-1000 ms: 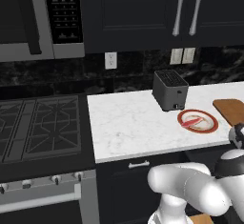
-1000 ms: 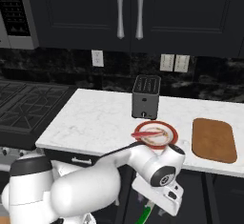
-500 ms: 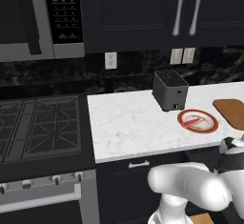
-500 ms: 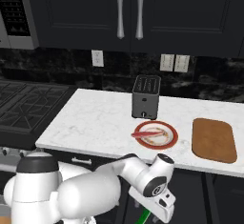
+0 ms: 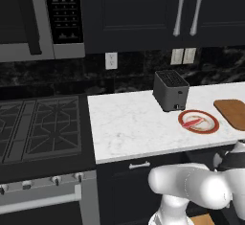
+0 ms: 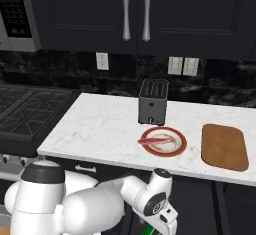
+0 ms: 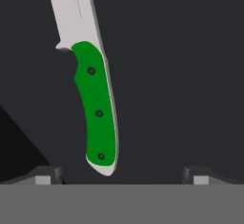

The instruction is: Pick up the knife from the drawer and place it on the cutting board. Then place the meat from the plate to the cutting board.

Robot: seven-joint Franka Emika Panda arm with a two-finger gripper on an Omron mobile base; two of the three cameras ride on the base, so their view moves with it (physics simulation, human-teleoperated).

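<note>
- Knife [image 7: 97, 108] lies on the dark drawer floor [image 7: 181, 75], green handle toward the gripper [image 7: 123, 175].
- Gripper spread wide, holding nothing.
- Meat [image 6: 152, 141] on the plate [image 6: 177, 146].

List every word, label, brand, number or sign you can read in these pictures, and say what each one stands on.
None can be read.
Microwave control panel: rows of pale marks, too small and blurred to read.
Toaster: no legible brand or label.
Knife: three rivets on the green handle, no text.
</note>
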